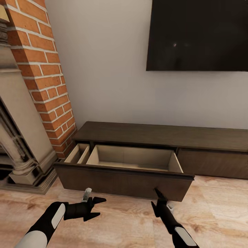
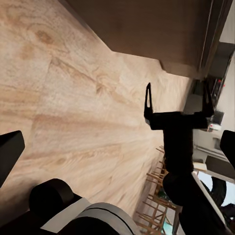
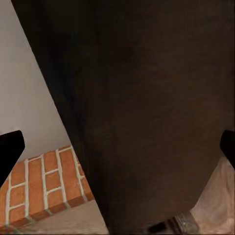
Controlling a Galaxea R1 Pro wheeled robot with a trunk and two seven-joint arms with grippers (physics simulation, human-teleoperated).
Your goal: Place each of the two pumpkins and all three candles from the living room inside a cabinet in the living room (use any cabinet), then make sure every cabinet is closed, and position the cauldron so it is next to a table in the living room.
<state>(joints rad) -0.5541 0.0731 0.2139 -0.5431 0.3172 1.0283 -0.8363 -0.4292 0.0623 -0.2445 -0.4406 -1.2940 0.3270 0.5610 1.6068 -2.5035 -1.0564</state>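
The cabinet [image 1: 165, 136] drawer [image 1: 124, 181] stands pulled out. Left gripper [image 1: 98, 207], at 7 o'clock, is spread wide and holds nothing. Right gripper [image 1: 157, 193], at 5 o'clock, is at the drawer front; its spread cannot be told.

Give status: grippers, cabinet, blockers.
Left gripper open, empty. Right gripper at the drawer front, state unclear. Cabinet drawer pulled out, looks empty. No blockers seen.

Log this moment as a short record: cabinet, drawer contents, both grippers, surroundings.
cabinet: long, dark brown, against the wall under a TV
drawer: pulled out, light interior, nothing visible inside
left gripper: open, above the floor, empty
right gripper: at the drawer front, state unclear
left of cabinet: brick column, fireplace
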